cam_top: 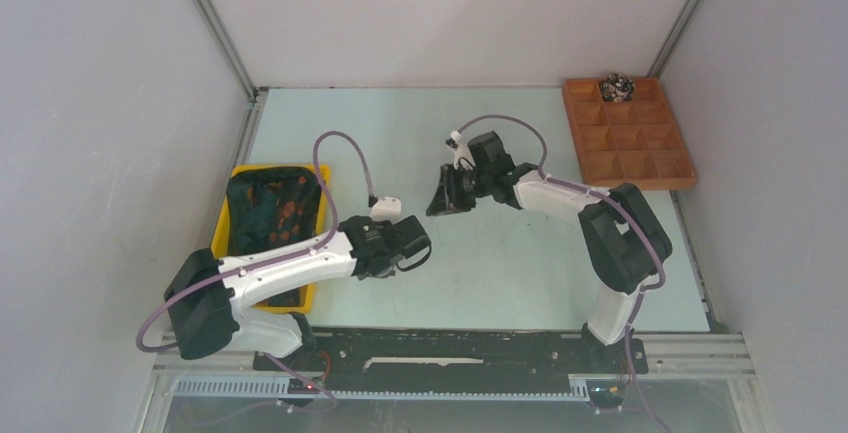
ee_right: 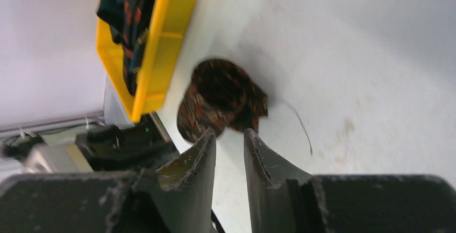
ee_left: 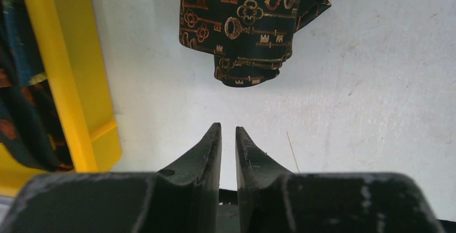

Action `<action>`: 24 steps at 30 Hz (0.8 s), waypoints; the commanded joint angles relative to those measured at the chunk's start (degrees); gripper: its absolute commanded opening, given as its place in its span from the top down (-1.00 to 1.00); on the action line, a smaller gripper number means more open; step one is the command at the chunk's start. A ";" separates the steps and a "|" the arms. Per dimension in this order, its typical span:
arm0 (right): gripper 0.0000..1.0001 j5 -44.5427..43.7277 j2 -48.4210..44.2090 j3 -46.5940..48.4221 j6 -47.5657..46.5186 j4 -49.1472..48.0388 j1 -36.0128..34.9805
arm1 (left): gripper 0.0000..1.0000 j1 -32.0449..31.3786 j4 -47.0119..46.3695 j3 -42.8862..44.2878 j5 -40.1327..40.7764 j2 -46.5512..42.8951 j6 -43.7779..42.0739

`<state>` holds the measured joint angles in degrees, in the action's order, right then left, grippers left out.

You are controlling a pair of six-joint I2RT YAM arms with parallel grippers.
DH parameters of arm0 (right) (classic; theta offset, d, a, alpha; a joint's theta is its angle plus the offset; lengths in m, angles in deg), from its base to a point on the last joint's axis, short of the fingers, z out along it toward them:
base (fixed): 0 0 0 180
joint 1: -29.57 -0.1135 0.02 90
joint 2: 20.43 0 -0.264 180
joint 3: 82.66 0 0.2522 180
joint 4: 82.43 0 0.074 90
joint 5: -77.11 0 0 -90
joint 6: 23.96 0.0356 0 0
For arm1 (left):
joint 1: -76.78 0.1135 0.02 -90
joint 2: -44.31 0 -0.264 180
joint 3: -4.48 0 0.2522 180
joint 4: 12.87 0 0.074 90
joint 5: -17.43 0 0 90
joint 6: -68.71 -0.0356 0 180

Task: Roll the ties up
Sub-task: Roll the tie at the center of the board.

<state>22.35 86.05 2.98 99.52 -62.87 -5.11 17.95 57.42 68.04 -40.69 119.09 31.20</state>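
A dark tie with an orange-brown key pattern [ee_left: 247, 23], partly rolled, lies on the table ahead of my left gripper [ee_left: 228, 128]. That gripper's fingers are nearly together, with nothing between them and well short of the fabric. In the right wrist view the same tie shows as a blurred coil [ee_right: 218, 98] just beyond my right gripper [ee_right: 230, 132], whose fingers stand slightly apart and empty. From above, the left gripper [cam_top: 420, 248] and the right gripper [cam_top: 437, 203] face each other mid-table. More ties [cam_top: 270, 208] fill the yellow bin. One rolled tie [cam_top: 617, 85] sits in the wooden tray.
The yellow bin [cam_top: 222, 223] stands at the left, beside the left arm, and its rim [ee_left: 70, 71] is close to the left gripper. The wooden compartment tray [cam_top: 640, 163] is at the back right. White walls enclose the table.
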 commanded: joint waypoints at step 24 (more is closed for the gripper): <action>0.63 7.93 36.04 41.43 2.08 18.75 -7.29 | 1.00 11.24 -29.41 -18.10 -3.65 -5.29 1.72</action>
<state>28.58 123.47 46.06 100.81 -42.98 -11.62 27.90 33.11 50.69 -45.76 113.26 33.67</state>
